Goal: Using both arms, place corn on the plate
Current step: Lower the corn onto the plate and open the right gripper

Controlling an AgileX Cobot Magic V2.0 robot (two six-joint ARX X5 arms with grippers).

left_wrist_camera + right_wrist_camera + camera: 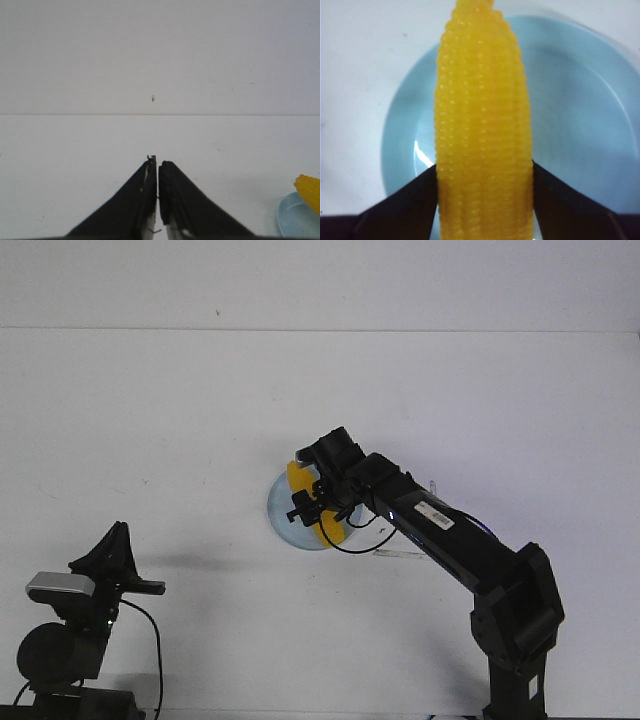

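The yellow corn [482,125] lies lengthwise between my right gripper's [484,172] black jaws, which press on both its sides. It hangs over the pale blue plate [580,115]. In the front view the right gripper [322,502] is over the plate [283,512] at table centre, with corn [297,474] showing on either side of it. I cannot tell whether the corn rests on the plate. My left gripper [157,162] is shut and empty; it sits at the front left [112,540]. The left wrist view shows the corn tip [310,189] and plate edge [292,222].
A white table [200,420] meets a white wall at the back. The right arm [470,550] reaches from the front right corner toward the centre. A small clear object [400,553] lies on the table under that arm.
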